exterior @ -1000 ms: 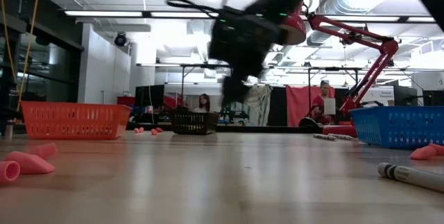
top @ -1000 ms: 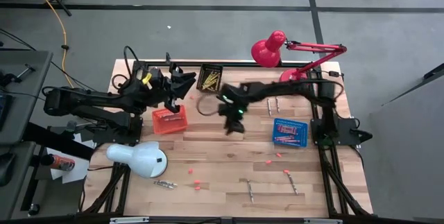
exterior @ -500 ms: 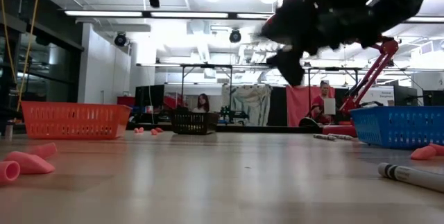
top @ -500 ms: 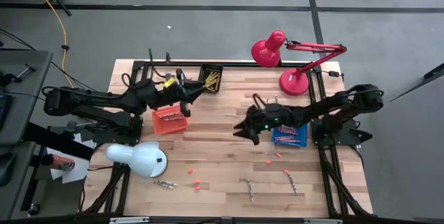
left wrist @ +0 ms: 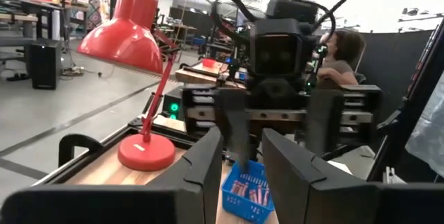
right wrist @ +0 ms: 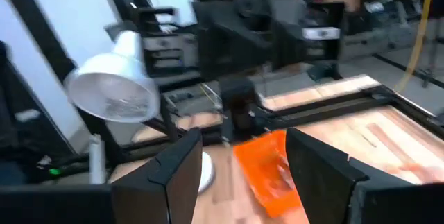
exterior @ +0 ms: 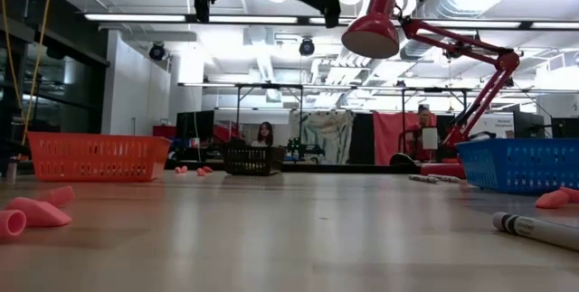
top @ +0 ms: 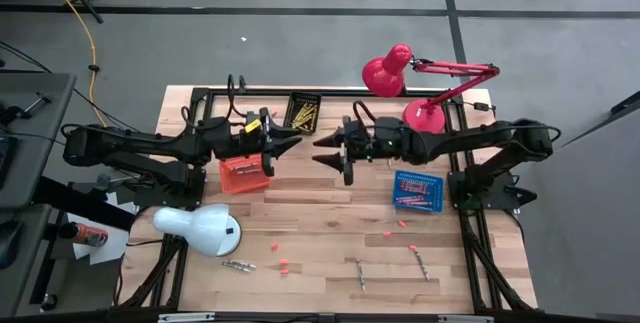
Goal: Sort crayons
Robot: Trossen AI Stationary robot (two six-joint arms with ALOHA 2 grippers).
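Yellow crayons lie in the black basket (top: 303, 113), and red-pink ones in the blue basket (top: 417, 191). Purplish-grey crayons lie loose on the table near its front edge (top: 238, 264), (top: 357, 273), (top: 421, 263); one shows in the low view (exterior: 538, 229). My left gripper (top: 288, 146) and my right gripper (top: 322, 149) hang high above the table, level, tips facing each other a short way apart, between the orange basket (top: 245, 173) and the blue basket. Both are open and empty, as the left wrist view (left wrist: 239, 154) and the right wrist view (right wrist: 243, 148) show.
A red desk lamp (top: 400, 68) stands at the far right and a white lamp (top: 205, 228) at the near left. Small pink crumbs (top: 400, 224) lie scattered on the wood, some near the low camera (exterior: 36, 211). People sit in the room behind (exterior: 422, 129).
My right gripper has swung from above the table's middle toward the blue basket, then up and toward the far left, turning level to face the left gripper. My left gripper has come down a little.
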